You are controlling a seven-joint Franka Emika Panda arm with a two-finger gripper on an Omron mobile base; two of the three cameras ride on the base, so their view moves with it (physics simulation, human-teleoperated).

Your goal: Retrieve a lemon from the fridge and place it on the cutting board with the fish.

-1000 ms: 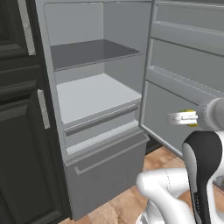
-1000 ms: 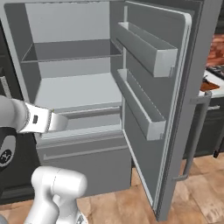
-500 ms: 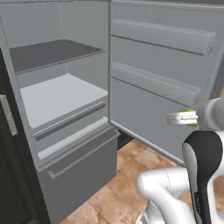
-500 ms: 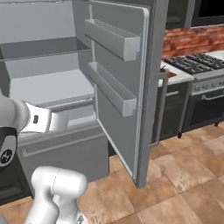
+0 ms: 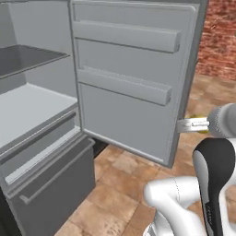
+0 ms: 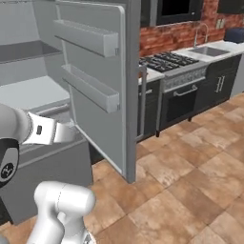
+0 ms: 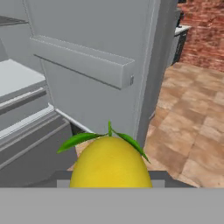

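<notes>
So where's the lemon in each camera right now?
Left base view: a sliver of lemon at the right edge, by the wrist.
Right base view: I can't make it out.
Hand view: lemon at bottom centre.
Shared landmark: the open fridge door.

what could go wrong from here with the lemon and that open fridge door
The lemon sits in the end effector close beside the open fridge door; a swing could clip the door's edge and knock the fruit loose. A dropped lemon would likely roll across the tile floor.
</notes>
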